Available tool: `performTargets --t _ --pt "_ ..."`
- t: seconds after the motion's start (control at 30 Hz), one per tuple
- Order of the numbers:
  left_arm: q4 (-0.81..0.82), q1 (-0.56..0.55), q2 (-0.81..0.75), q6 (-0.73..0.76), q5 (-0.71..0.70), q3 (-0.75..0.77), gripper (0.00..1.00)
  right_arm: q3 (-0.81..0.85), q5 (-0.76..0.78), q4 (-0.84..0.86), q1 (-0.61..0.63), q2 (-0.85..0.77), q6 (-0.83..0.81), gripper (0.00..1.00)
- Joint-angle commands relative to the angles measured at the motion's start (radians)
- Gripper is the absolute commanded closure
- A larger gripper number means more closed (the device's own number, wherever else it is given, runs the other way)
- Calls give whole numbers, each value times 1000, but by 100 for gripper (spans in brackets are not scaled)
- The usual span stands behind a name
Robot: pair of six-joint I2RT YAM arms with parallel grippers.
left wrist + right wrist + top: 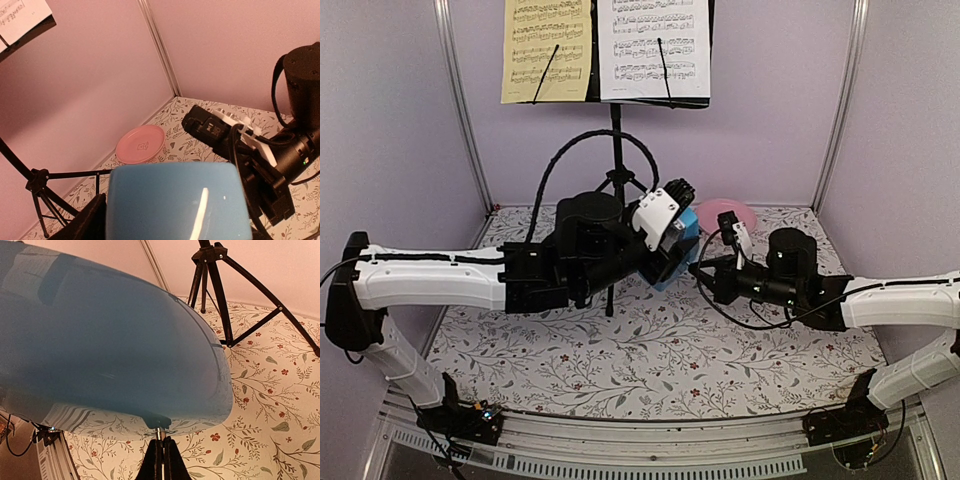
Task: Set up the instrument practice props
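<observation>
We see the music stand (616,150) upright at the back of the floral table (620,370), its desk holding the pale-yellow sheet (545,45) on the left and the white sheet (655,45) just apart from it on the right. The blue metronome (689,238) hangs above the table in front of the tripod, gripped by the left gripper (670,247); we see one dark finger (87,220) against its side. The right gripper (159,455) has its jaws drawn together on a thin metal pin (159,433) at the metronome's edge. Nearby, the pink plate (150,135) shows a small printed mark at its centre.
</observation>
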Motion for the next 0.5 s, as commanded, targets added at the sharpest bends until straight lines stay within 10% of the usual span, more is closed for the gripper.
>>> performTargets --t 0.0,0.47 --pt "142 -11 -76 0 1 -19 89 -26 -50 79 -41 -37 85 100" --pt "185 -11 -101 -4 32 -64 89 -53 -121 140 -92 -28 169 100"
